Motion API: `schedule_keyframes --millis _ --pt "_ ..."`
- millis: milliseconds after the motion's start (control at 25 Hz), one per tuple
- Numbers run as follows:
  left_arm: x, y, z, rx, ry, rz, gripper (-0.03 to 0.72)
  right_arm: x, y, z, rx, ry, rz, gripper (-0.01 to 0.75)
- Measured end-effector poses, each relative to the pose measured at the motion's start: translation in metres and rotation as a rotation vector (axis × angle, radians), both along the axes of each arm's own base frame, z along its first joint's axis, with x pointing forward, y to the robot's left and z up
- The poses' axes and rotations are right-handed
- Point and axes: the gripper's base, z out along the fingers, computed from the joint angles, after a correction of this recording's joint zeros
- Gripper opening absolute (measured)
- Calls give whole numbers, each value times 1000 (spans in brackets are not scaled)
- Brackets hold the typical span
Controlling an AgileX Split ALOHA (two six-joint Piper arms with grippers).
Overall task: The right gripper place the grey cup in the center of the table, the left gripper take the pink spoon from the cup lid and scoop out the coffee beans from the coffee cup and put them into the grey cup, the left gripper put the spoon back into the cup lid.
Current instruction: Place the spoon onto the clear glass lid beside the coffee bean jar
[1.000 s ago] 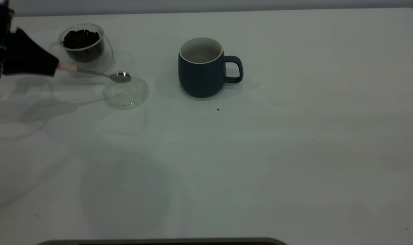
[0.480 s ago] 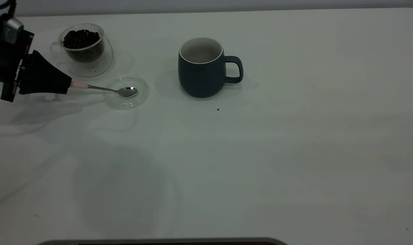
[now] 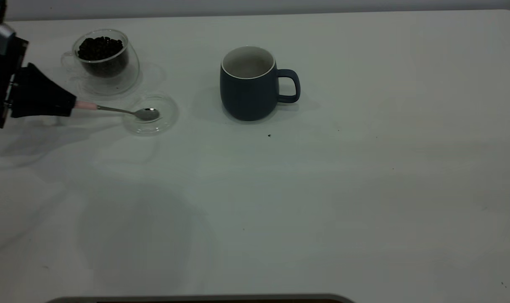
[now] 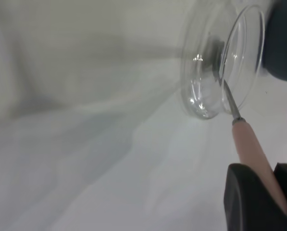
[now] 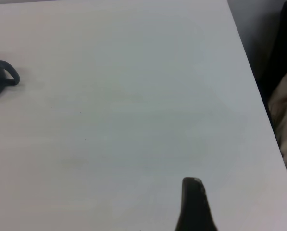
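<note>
Your left gripper (image 3: 72,107) fingers pinch the pink spoon (image 3: 120,110), its bowl over the cup lid (image 3: 167,120) beside the coffee cup (image 3: 105,59).

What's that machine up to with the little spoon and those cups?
The left claw is gripping the pink spoon by its handle, with the spoon's bowl resting in the cup lid on the table. Behind it stands the coffee cup, full of coffee beans. The grey cup sits near the table's middle. The right claw waits apart, near the table's edge.
</note>
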Motion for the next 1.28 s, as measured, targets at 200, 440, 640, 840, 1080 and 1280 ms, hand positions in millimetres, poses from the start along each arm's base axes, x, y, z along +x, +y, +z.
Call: schedule_keyframes --millis 200,440,640,840,1080,1280 --pt "-10 32 1 -19 19 78 135 0 0 0 0 0 0 565" --pt "-19 55 4 -59 29 124 135 0 0 0 0 0 0 565" --pt "-19 52 6 -84 33 105 135 0 0 0 0 0 0 565" --pt "-12 34 4 -47 17 63 135 0 0 0 0 0 0 565" --pt "-4 19 0 10 -13 32 135 0 0 0 0 0 0 565" --pt "-2 15 0 21 -46 4 135 0 0 0 0 0 0 565"
